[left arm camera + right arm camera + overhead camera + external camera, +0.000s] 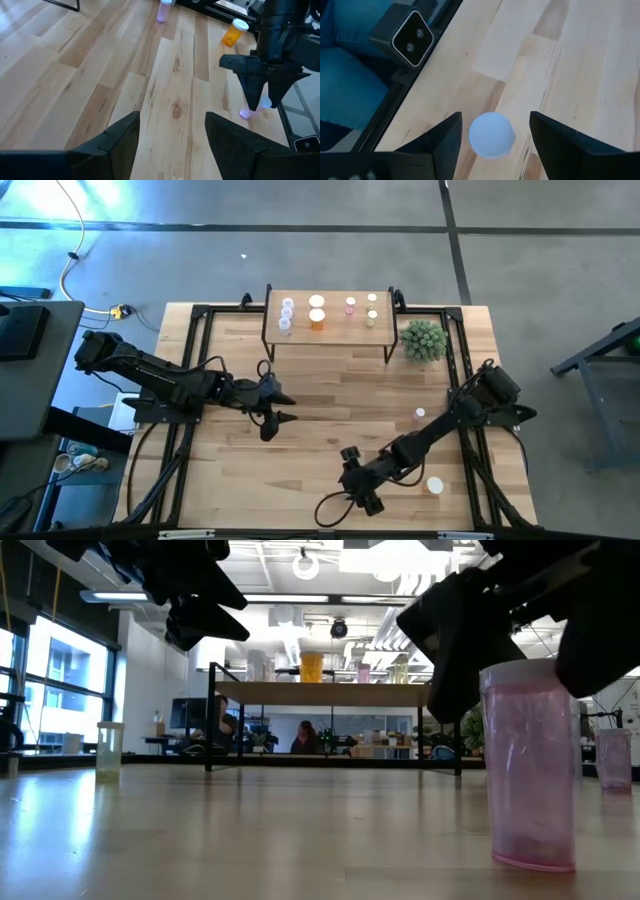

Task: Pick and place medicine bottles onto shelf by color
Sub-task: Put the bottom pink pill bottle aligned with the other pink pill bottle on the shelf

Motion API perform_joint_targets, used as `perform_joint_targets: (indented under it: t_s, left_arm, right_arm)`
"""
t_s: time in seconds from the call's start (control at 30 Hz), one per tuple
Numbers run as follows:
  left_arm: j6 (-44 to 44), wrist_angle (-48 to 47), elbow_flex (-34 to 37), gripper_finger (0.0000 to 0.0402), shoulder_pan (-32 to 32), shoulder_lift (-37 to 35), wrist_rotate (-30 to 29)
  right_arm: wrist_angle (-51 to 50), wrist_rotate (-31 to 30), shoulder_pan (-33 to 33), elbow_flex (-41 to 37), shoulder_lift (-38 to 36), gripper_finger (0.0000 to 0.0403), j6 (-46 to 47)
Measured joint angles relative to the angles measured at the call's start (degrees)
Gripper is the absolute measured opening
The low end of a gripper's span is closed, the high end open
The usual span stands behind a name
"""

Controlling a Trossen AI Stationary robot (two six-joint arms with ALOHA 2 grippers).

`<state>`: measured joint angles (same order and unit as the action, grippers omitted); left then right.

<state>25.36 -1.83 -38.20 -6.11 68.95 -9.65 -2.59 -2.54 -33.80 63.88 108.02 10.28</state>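
Right gripper point(492, 137) hovers lower centre, fingers apart around upright pink bottle point(492, 135), not yet clamped. We judge bottle light, rigid, slippery; grip body below cap. Left gripper point(280, 407) apart, idle mid-left.

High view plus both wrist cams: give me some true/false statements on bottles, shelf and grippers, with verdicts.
1. Bottles already stand on the shelf. True.
2. The right gripper is shut on a bottle. False: its fingers are apart, and a white-capped bottle stands on the table between them, not lifted.
3. An orange bottle stands upright on the table near the right arm. True.
4. The left gripper holds a pink bottle. False: it is open and empty, over bare table.
5. The green plant sits on top of the shelf. False: it stands on the table beside the shelf's right end.
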Motion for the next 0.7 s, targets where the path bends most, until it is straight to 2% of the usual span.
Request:
perform_joint_targets:
  t_s: [0.13,0.47,0.7]
  left_arm:
    - [0.00,-0.02,0.00,0.0216,0.00,0.00,0.02]
    - [0.00,-0.04,0.00,0.0216,0.00,0.00,0.02]
    - [-0.01,-0.04,0.00,0.0216,0.00,0.00,0.04]
  right_arm:
    - [-0.53,0.08,-0.27,0.00,0.07,0.0212,0.29]
    - [-0.55,0.04,-0.76,0.00,0.07,0.0140,1.36]
    - [-0.52,0.02,-0.74,0.00,0.07,0.0116,1.48]
